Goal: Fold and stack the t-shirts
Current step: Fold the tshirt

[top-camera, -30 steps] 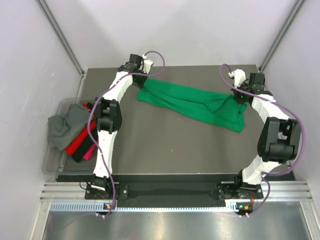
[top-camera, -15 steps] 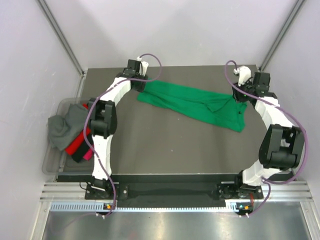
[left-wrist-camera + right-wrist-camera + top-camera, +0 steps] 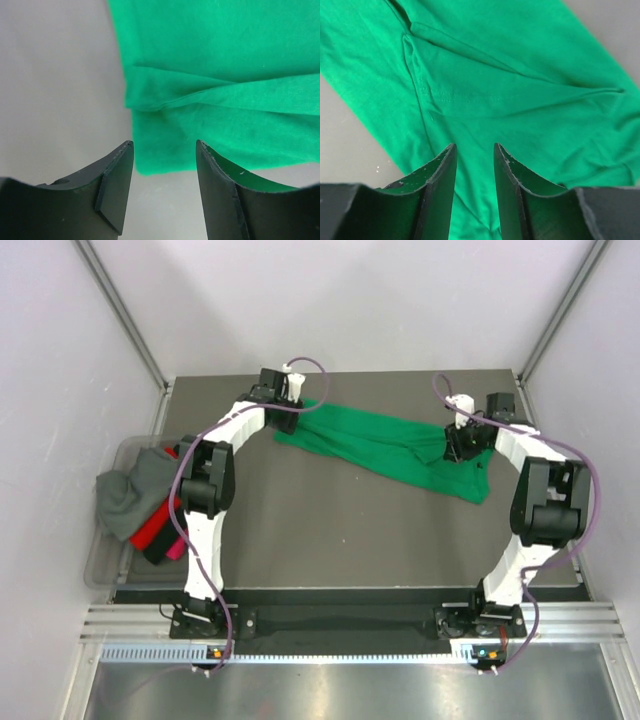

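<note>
Green shirt (image 3: pixel 385 445) lies crumpled across far table (image 3: pixel 330 530). Left gripper (image 3: pixel 165 145), jaws apart, hovers over its left corner; right gripper (image 3: pixel 475 147), narrowly parted, over its right end.

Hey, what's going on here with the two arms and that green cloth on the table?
Two robot arms are working on a bright green t-shirt, which lies rumpled in a long strip across the far part of the table. The left tool is open over the shirt's left end, at a corner edge. The right tool is open over the right end, near a stitched seam. Neither grips the cloth. A grey shirt, a red shirt and a pink shirt sit in a clear bin on the left.
</note>
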You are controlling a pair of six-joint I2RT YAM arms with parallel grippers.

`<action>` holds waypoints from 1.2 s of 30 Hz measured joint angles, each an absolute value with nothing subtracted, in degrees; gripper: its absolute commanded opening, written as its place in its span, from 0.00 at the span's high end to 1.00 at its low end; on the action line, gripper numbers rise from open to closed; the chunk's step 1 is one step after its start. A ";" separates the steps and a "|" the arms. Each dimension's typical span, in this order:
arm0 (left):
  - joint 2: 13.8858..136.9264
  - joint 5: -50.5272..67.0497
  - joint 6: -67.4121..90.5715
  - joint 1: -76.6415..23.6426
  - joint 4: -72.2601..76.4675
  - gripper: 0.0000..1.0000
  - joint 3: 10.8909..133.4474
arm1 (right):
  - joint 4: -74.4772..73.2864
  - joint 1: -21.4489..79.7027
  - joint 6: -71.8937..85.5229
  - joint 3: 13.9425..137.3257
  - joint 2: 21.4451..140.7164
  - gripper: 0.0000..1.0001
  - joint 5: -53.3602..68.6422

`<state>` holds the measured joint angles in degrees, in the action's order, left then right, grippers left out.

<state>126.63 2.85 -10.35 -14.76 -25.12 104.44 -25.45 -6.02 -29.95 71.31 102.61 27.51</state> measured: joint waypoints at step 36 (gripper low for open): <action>129.25 2.98 -10.57 -14.72 -22.22 0.44 100.90 | -19.53 -1.74 -21.67 93.51 116.97 0.76 27.55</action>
<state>129.25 2.98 -10.57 -14.72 -22.22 100.90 -19.53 -1.74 -21.67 93.51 116.97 27.55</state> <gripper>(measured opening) 0.566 0.232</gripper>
